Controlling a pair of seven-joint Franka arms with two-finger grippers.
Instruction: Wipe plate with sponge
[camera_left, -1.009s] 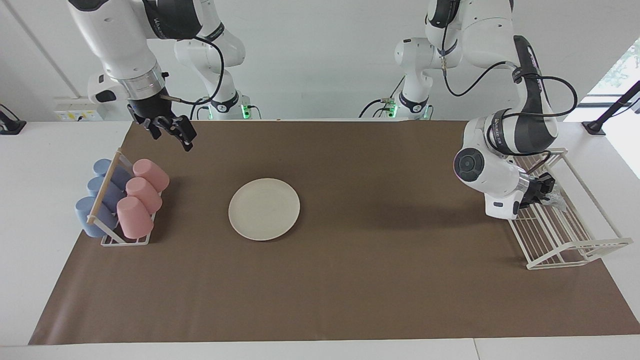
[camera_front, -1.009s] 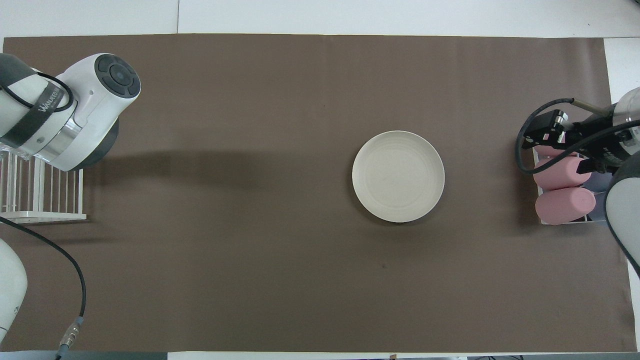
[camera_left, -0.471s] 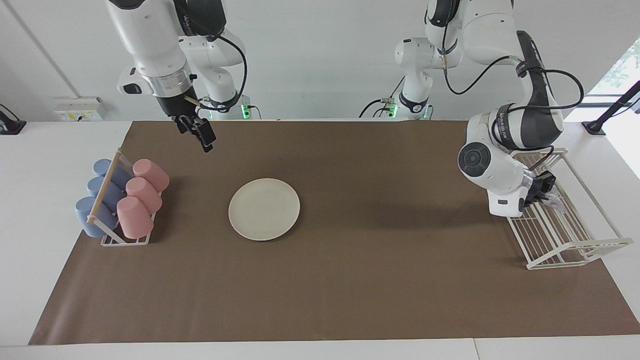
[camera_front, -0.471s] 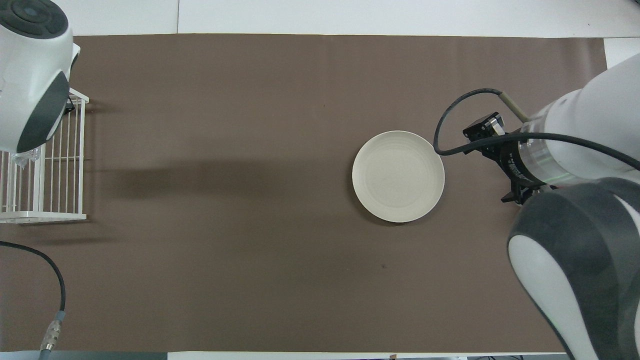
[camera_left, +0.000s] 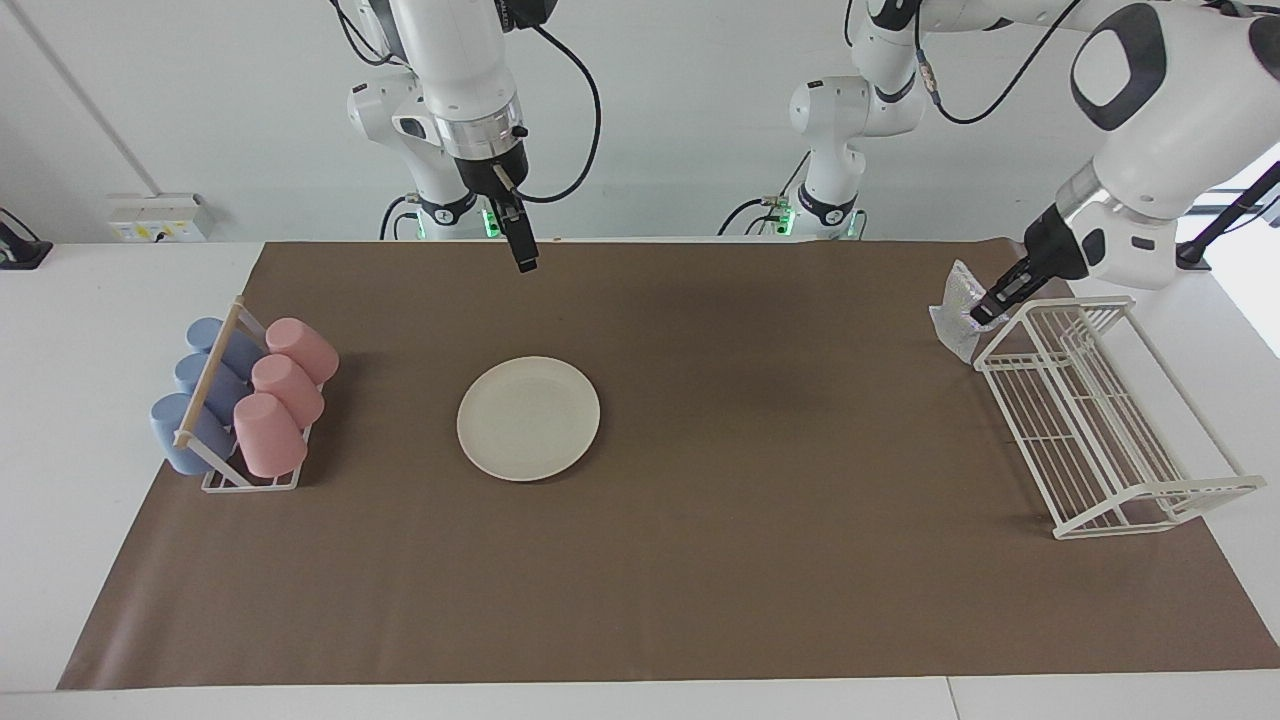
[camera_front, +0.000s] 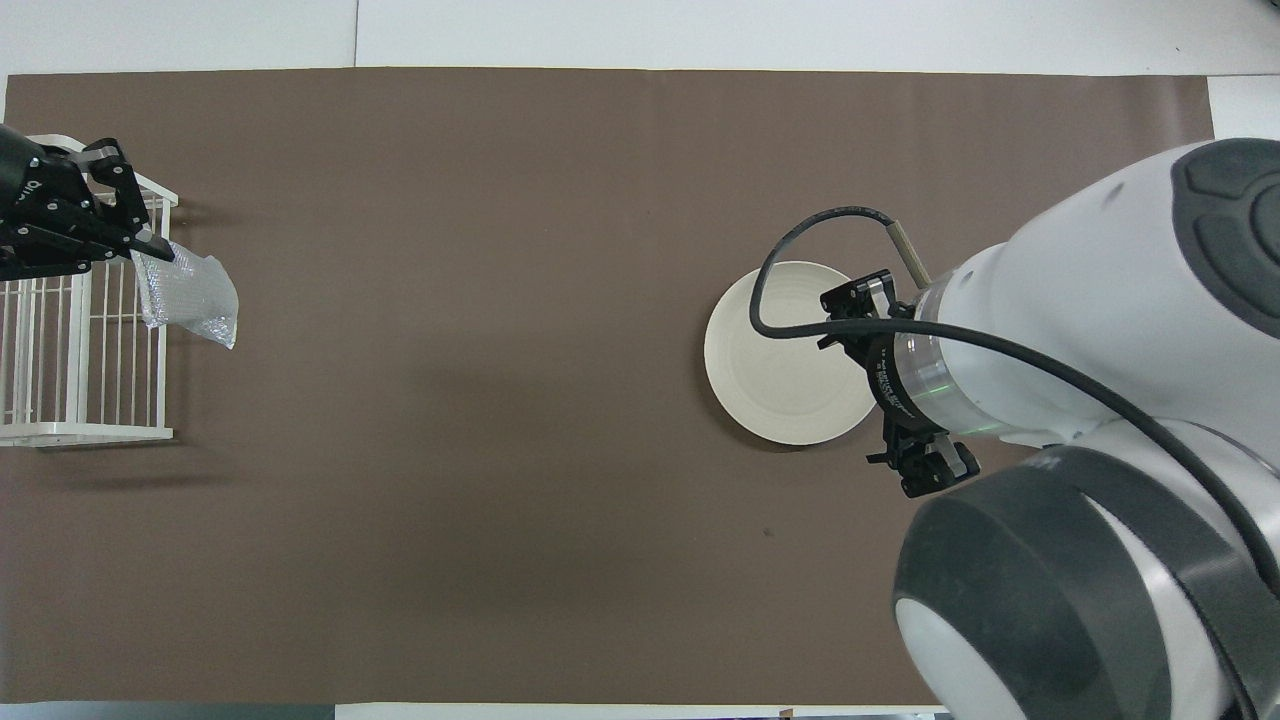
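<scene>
White wall, brown mat (camera_left: 700, 560) covering table. Plate (camera_left: 528, 418) flat on mat, beside cup rack (camera_left: 240, 470) holding pink and blue cups. Left gripper (camera_left: 985, 305) clamped on sponge (camera_left: 955, 310), raised at edge of white wire rack (camera_left: 1100, 420), left arm's end. Right gripper (camera_left: 525, 262) up in air, jaws spread, holding nothing, over mat between plate and robots.

sponge (camera_left: 957, 309) lifted from rack (camera_left: 1100, 420), right arm swung

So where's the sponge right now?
In the facing view the sponge hangs from the shut left gripper, up in the air beside the white wire rack at the left arm's end of the table.
</scene>
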